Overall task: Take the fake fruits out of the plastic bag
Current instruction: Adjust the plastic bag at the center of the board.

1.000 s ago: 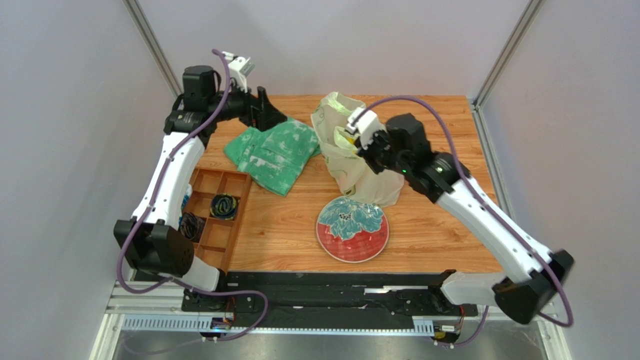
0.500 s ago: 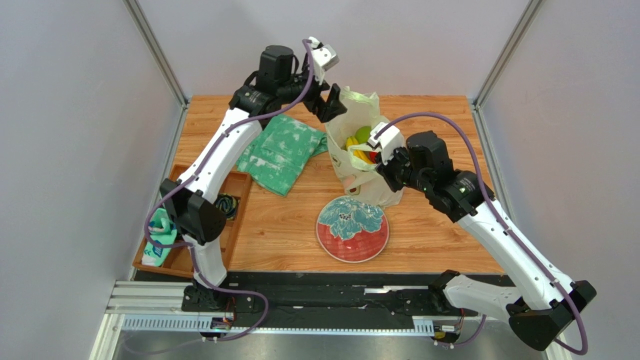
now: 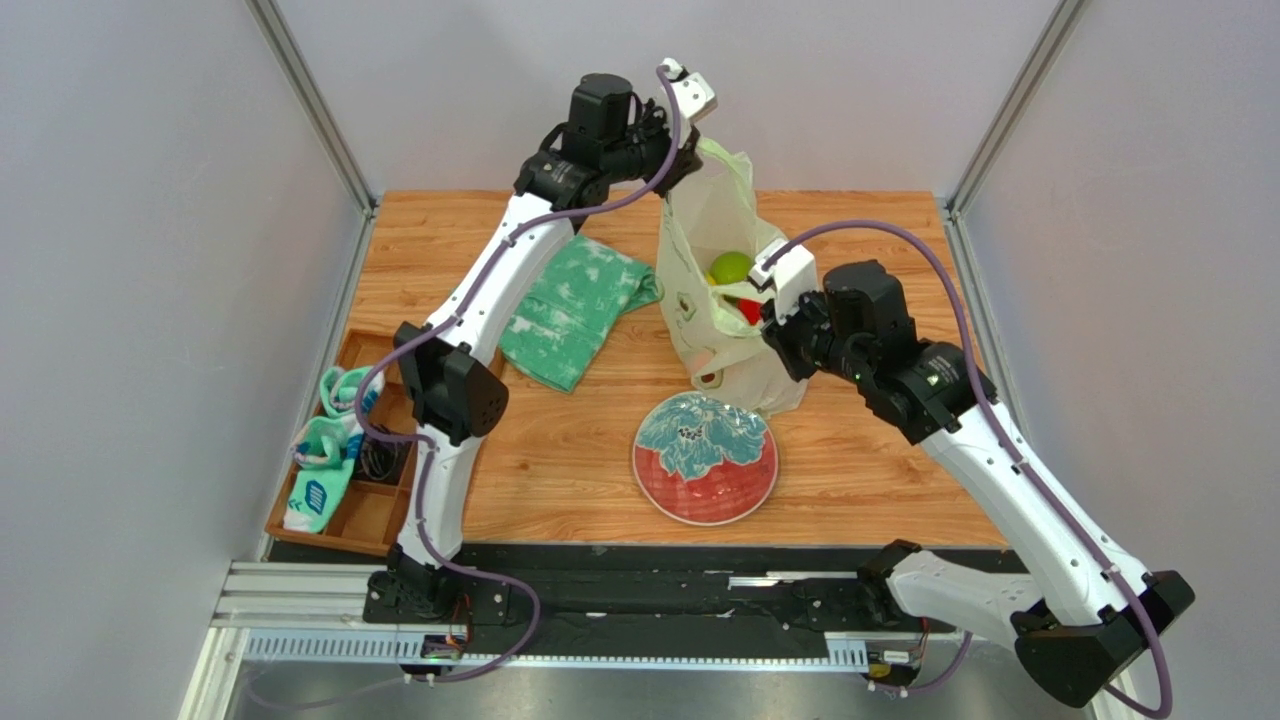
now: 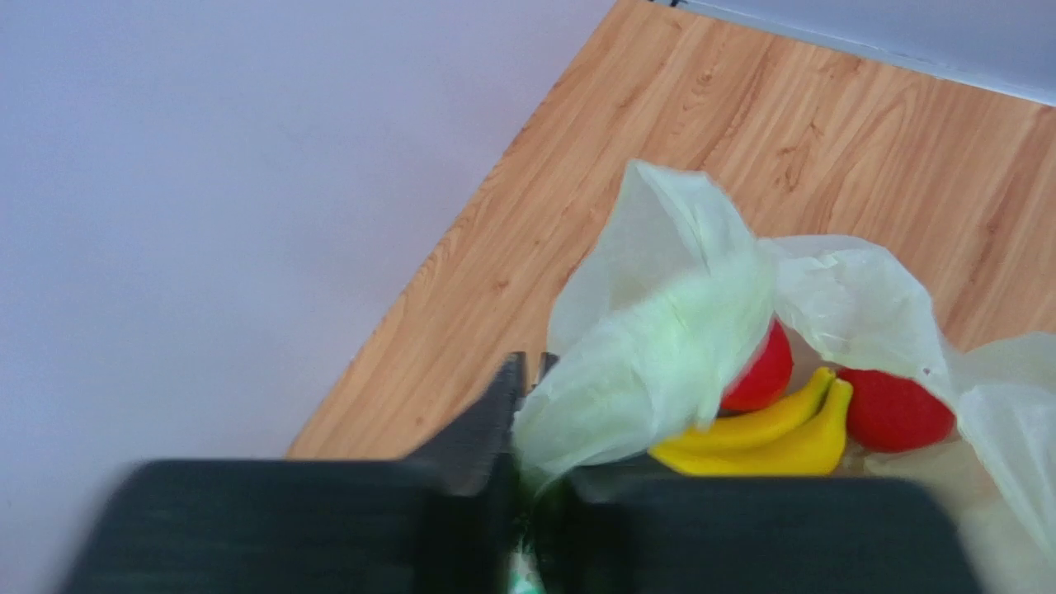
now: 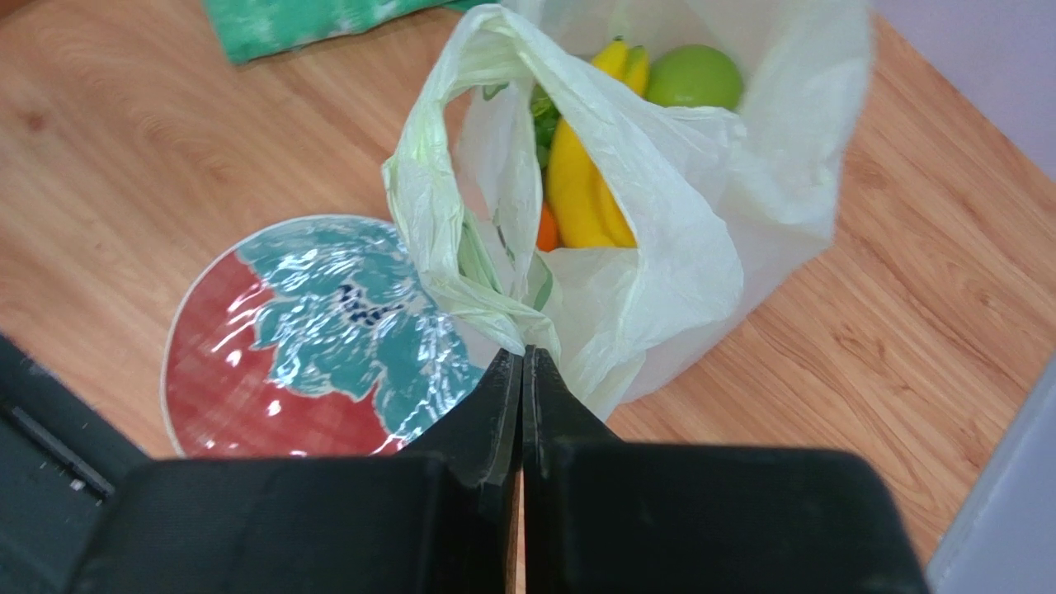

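Observation:
The pale yellow-green plastic bag [image 3: 706,342] stands upright at mid-table with its mouth stretched open. My left gripper [image 3: 694,150] is closing on the bag's far top edge [image 4: 669,334]. On the near handle [image 5: 496,297] my right gripper [image 3: 766,315] is shut. Fake fruits lie inside the bag. The right wrist view shows a green apple [image 5: 694,77], a yellow banana bunch [image 5: 573,173] and an orange [image 5: 548,229]. The left wrist view shows the bananas [image 4: 769,433] between two red round fruits [image 4: 762,371].
A red and teal plate [image 3: 705,458] lies just in front of the bag. To the bag's left is a green-and-white cloth [image 3: 579,308]. A wooden compartment tray [image 3: 361,503] with small items sits at the table's left edge.
My left arm swung from the far left across to the bag and began to close on its far top edge. The bag's mouth now gapes open. The right gripper kept its grip.

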Available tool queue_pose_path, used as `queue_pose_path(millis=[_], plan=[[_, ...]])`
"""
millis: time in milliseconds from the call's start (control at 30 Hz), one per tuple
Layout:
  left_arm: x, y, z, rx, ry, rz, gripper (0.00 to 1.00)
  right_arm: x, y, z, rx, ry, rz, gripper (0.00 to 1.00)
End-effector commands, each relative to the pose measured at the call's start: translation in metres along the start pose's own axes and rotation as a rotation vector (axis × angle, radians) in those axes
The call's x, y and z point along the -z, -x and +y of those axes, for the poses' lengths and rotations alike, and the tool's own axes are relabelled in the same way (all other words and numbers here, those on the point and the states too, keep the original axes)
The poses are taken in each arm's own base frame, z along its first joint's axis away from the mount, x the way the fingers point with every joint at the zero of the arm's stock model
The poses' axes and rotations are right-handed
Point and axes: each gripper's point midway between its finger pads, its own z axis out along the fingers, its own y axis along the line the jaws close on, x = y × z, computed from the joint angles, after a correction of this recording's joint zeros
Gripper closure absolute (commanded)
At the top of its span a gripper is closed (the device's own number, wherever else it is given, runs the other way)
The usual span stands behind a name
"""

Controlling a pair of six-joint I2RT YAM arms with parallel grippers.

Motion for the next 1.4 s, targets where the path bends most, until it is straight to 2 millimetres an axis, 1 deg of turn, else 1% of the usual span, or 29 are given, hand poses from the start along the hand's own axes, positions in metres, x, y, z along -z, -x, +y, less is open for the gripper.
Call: queue_pose_path(millis=[0,67,100,133,200,233,267,333,367,400,467,533,567,600,667,700,733,767,800,833,867,933,967,1000,1100,1133,1167,1267,1367], plan=[[0.01,0.057,0.002,-0.04,0.005,-0.162,1.0,0.006,0.034,-0.058,-0.078,-0.212,-0.118,1.0],[0.015,0.065,0.019,0.043,0.072,-0.192,1.0,0.004,0.056,-0.12,-0.171,-0.365,-0.186,1.0],[0.02,0.062,0.04,0.083,0.139,-0.193,1.0,0.009,0.055,-0.161,-0.23,-0.462,-0.196,1.0],[0.024,0.063,0.052,0.11,0.178,-0.205,1.0,-0.003,0.077,-0.195,-0.259,-0.502,-0.227,1.0],[0.039,0.073,0.081,0.148,0.279,-0.251,1.0,-0.011,0.094,-0.24,-0.321,-0.548,-0.259,1.0],[0.044,0.079,0.089,0.146,0.303,-0.273,1.0,-0.04,0.079,-0.276,-0.363,-0.572,-0.202,1.0],[0.051,0.09,0.098,0.136,0.332,-0.315,1.0,-0.014,0.129,-0.3,-0.345,-0.616,-0.326,1.0],[0.069,0.116,0.111,0.106,0.371,-0.397,1.0,-0.005,0.158,-0.332,-0.352,-0.662,-0.409,1.0],[0.075,0.13,0.115,0.081,0.387,-0.442,1.0,0.006,0.188,-0.347,-0.335,-0.689,-0.495,1.0],[0.087,0.149,0.115,0.054,0.399,-0.491,1.0,0.013,0.2,-0.351,-0.332,-0.699,-0.531,1.0],[0.102,0.171,0.108,0.02,0.383,-0.545,1.0,0.028,0.216,-0.351,-0.319,-0.706,-0.579,1.0],[0.105,0.173,0.098,0.018,0.349,-0.528,1.0,0.03,0.207,-0.343,-0.317,-0.697,-0.556,1.0],[0.115,0.176,0.083,0.027,0.3,-0.507,1.0,0.039,0.191,-0.349,-0.328,-0.724,-0.532,1.0],[0.101,0.151,0.076,0.061,0.254,-0.432,1.0,0.031,0.156,-0.327,-0.34,-0.678,-0.455,1.0],[0.112,0.14,0.047,0.078,0.159,-0.377,1.0,0.032,0.13,-0.309,-0.284,-0.676,-0.429,1.0],[0.089,0.087,0.033,0.142,0.112,-0.255,1.0,0.054,0.12,-0.288,-0.259,-0.684,-0.434,1.0],[0.086,0.066,0.022,0.164,0.086,-0.207,1.0,0.022,0.059,-0.272,-0.279,-0.647,-0.294,1.0],[0.095,0.057,0.006,0.18,0.054,-0.179,1.0,0.019,0.028,-0.26,-0.261,-0.645,-0.223,1.0],[0.083,0.004,-0.014,0.249,0.01,-0.064,1.0,0.032,0.014,-0.244,-0.248,-0.657,-0.206,1.0],[0.083,-0.015,-0.028,0.308,-0.014,-0.02,1.0,0.012,-0.048,-0.222,-0.274,-0.618,-0.067,1.0],[0.087,-0.045,-0.051,0.362,-0.064,0.046,1.0,0.011,-0.069,-0.208,-0.244,-0.589,-0.011,1.0],[0.093,-0.064,-0.07,0.439,-0.092,0.086,1.0,0.012,-0.112,-0.176,-0.247,-0.522,0.103,0.78],[0.1,-0.064,-0.08,0.455,-0.111,0.084,1.0,0.015,-0.118,-0.172,-0.248,-0.52,0.122,0.67],[0.101,-0.086,-0.094,0.49,-0.134,0.129,1.0,0.02,-0.121,-0.166,-0.257,-0.511,0.138,0.42],[0.106,-0.104,-0.112,0.569,-0.175,0.179,1.0,0.032,-0.087,-0.154,-0.242,-0.425,0.076,0.25],[0.106,-0.105,-0.114,0.611,-0.168,0.189,1.0,0.034,-0.073,-0.15,-0.24,-0.389,0.045,0.22],[0.105,-0.109,-0.114,0.632,-0.163,0.197,1.0,0.04,-0.038,-0.146,-0.219,-0.325,-0.037,0.19],[0.101,-0.106,-0.113,0.682,-0.148,0.17,0.99,0.037,0.003,-0.123,-0.205,-0.174,-0.116,0.19],[0.099,-0.099,-0.109,0.711,-0.129,0.147,0.97,0.013,0.013,-0.096,-0.118,-0.062,-0.105,0.25]])
